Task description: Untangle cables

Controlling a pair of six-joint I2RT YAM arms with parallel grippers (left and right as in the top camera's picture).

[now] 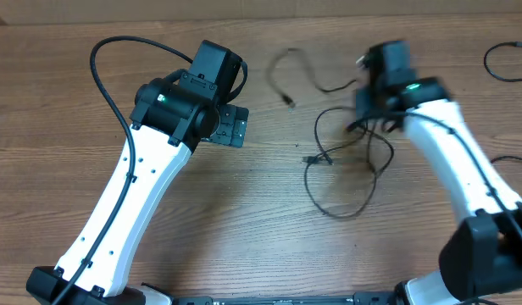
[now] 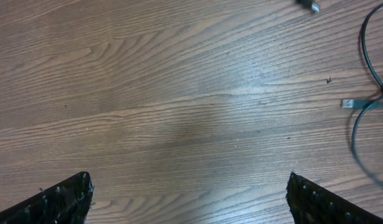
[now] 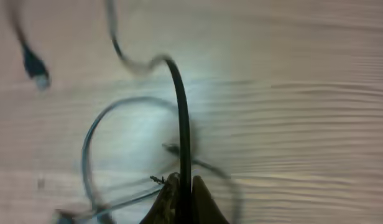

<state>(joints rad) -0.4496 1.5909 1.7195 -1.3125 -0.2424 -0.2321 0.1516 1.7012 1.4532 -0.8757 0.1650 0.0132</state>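
Right wrist: right gripper (image 3: 182,186) was clenched on one strand of the cables (image 3: 179,106); the tangle lay looped on the worktop (image 1: 244,212) beside it. Left gripper (image 2: 188,199) hung released, empty. Cord looked light, thin, floppy, so prob best pinched nr a plug.

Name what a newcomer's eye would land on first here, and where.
The right gripper, toward the table's far right, pinches one black cable in shut jaws. Loose cable loops sprawl on the wooden table just beside it. The left gripper hangs wide open over bare wood.
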